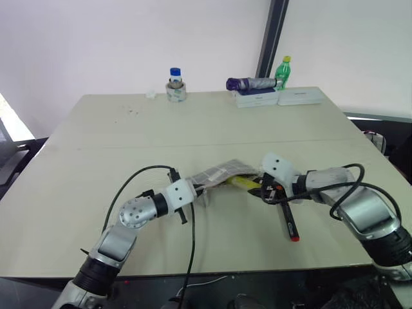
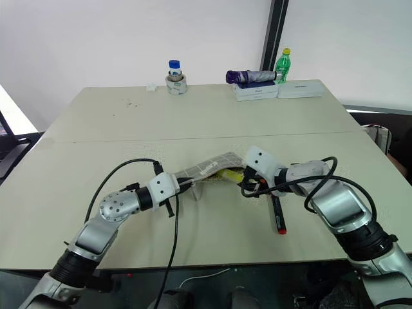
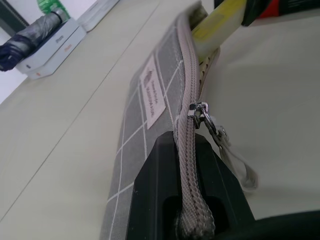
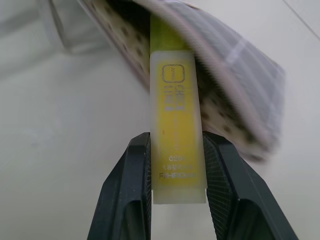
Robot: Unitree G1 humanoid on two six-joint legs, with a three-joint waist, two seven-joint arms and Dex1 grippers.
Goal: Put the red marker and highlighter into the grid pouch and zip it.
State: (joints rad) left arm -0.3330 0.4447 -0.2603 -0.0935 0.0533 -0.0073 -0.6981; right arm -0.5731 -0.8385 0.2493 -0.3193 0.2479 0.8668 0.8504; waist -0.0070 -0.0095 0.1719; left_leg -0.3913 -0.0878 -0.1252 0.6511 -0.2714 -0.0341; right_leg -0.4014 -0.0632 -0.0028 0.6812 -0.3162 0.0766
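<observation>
Grey gridded fabric fills my left wrist feed: the grid pouch is raised off the worktop at one end, where my left pincer is clamped tight on its zipper edge, the pull tab just past the fingers. My right pincer is clamped on the tail of the highlighter, whose front end is already inside the pouch's open mouth. The red marker lies on the worktop just below my right hand, outside the pouch. At the far edge I see a small jar, a folded umbrella on white boxes and a green bottle.
</observation>
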